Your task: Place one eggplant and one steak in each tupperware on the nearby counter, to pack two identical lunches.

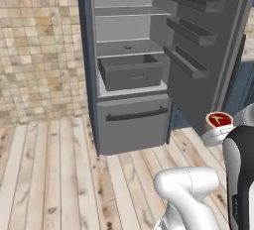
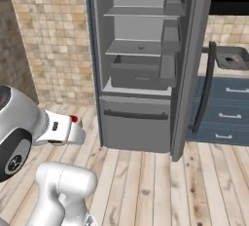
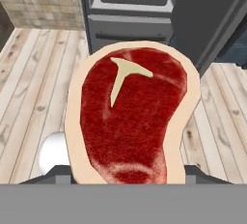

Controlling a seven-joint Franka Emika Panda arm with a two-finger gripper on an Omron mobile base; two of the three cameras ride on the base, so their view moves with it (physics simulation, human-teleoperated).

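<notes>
We carry steak [image 3: 130, 117], flat slab standing up between fingers, base pinched, fingertips hidden behind meat. We judge it light, floppy, slick; grip low near fat rim. Tupperware [image 2: 232, 57] far right on counter [image 2: 206, 66].

Open grey fridge [image 1: 130, 70], tan tiled wall [image 1: 39, 45], pale plank floor [image 1: 49, 174]

Even, shadowless rendered light throughout; pictures slightly soft, without glare.
</notes>
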